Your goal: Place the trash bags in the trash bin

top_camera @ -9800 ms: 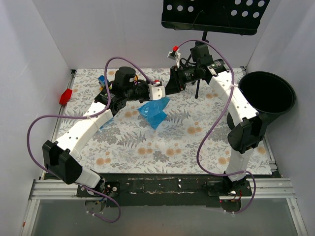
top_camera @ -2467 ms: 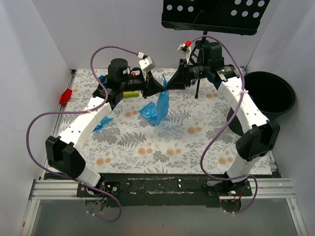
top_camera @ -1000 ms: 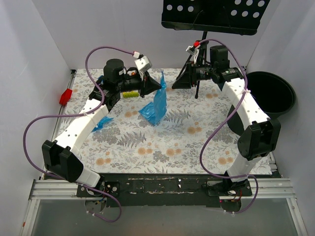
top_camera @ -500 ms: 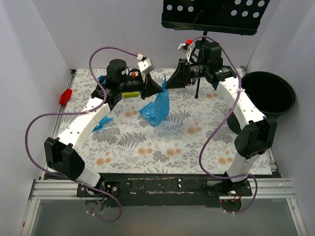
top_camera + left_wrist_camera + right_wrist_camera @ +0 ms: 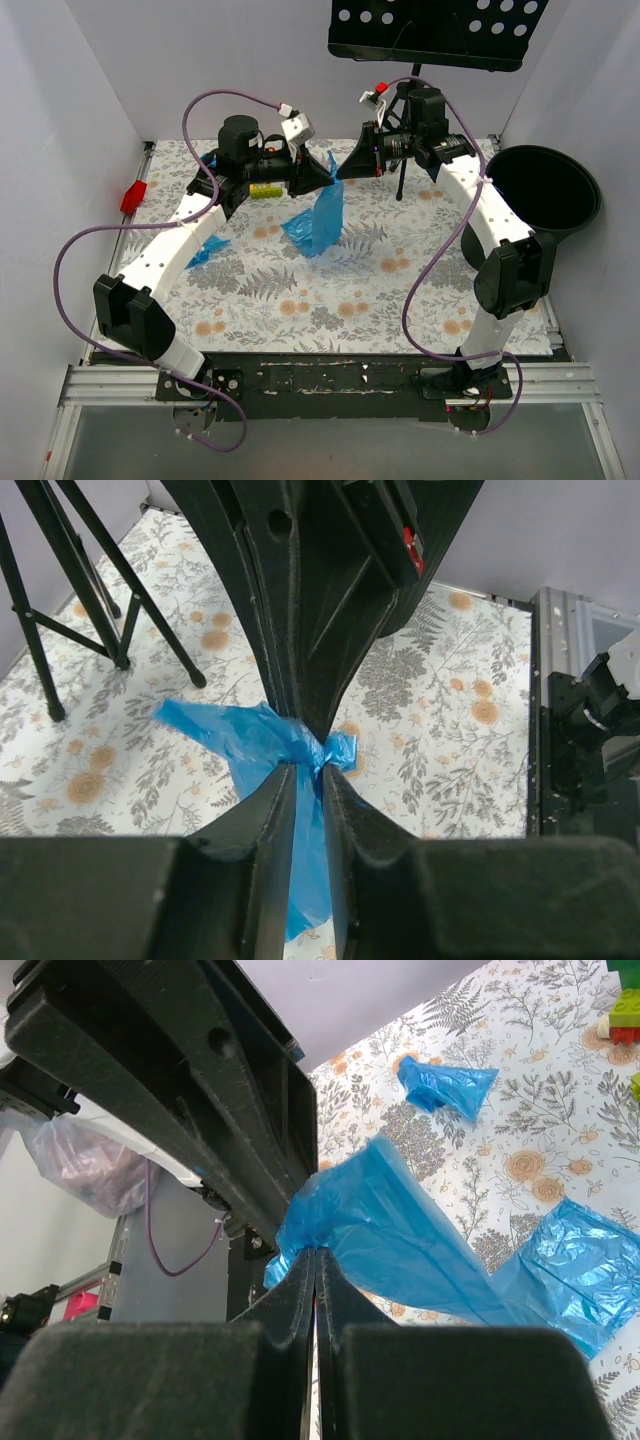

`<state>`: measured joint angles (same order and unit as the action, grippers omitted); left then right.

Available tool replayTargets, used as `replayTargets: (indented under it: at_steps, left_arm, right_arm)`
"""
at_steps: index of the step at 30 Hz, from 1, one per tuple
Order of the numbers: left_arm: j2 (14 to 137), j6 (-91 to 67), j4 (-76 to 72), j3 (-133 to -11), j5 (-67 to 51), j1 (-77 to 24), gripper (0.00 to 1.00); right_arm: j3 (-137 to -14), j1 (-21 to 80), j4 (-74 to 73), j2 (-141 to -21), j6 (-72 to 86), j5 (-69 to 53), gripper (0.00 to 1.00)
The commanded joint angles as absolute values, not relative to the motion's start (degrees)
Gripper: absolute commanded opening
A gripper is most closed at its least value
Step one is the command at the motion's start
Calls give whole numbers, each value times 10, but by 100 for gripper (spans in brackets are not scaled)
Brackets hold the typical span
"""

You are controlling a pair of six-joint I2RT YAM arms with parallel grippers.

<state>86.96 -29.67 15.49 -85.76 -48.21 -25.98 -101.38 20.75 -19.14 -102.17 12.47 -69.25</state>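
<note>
Right gripper, off by the tripod legs a second ago, now sits upper centre of the overhead frame, tip to tip with left gripper.

Item 1: large translucent bright-blue plastic film bag. Its top corner is held up between the two grippers and its lower part lies bunched on the floral-print tablecloth.
- Right gripper: fingers pressed together on the film's peak.
- Left gripper: fingers narrowly parted with film in the gap; whether they pinch it cannot be told.

Item 2: small crumpled blue film wad, left of centre, flat on the cloth beside the left arm.

Item 3: large round black plastic bin, right edge, well apart from both bags.
</note>
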Motion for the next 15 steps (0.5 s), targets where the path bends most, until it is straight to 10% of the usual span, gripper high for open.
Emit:
replayTargets:
  at_steps: [1, 15]
  left_arm:
    - [880, -304, 150, -889, -502, -259, 28]
    - [894, -292, 156, -897, -520, -259, 0]
  right_arm:
    - [-1033, 209, -183, -1011, 111, -704, 1]
    - [-1018, 208, -222, -996, 78, -696, 1]
